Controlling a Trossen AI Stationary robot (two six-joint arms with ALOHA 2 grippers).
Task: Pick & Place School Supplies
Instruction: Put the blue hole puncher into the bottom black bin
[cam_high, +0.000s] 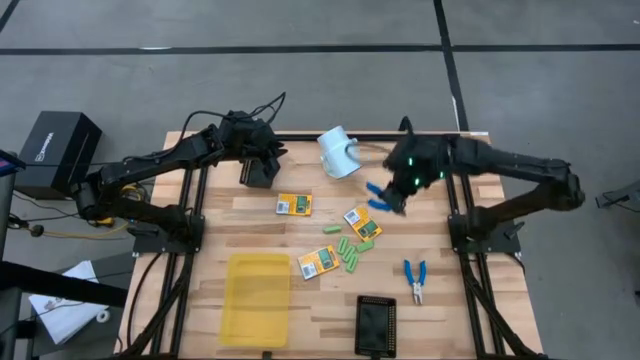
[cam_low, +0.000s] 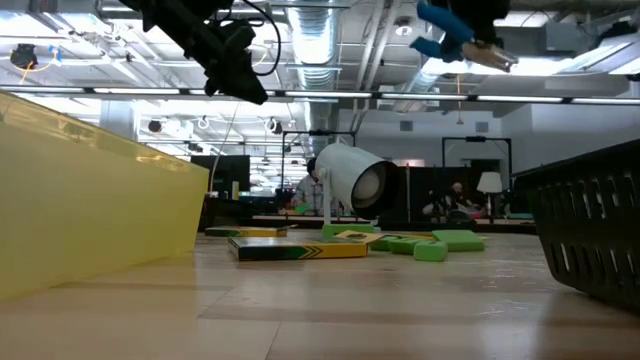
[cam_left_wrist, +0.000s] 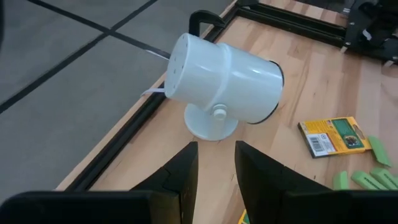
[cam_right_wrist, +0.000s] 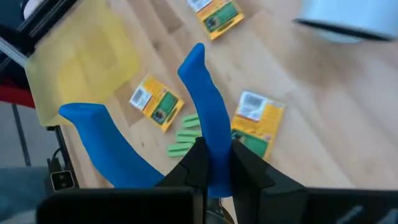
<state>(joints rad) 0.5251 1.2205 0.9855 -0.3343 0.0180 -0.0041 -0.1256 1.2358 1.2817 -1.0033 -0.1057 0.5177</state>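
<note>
blue-handled pliers (cam_right_wrist: 208, 134) sit clamped in right gripper (cam_right_wrist: 214, 165); left gripper (cam_left_wrist: 214, 165) parted, empty.

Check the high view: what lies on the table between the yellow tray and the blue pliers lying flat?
In the high view, between the yellow tray and the blue pliers lie an orange-yellow box, green oblong pieces and a black basket; the rest is bare wood.

Robotics lab, exposed ceiling ducts (cam_low: 320, 40), wooden workbench (cam_high: 250, 215)
</note>
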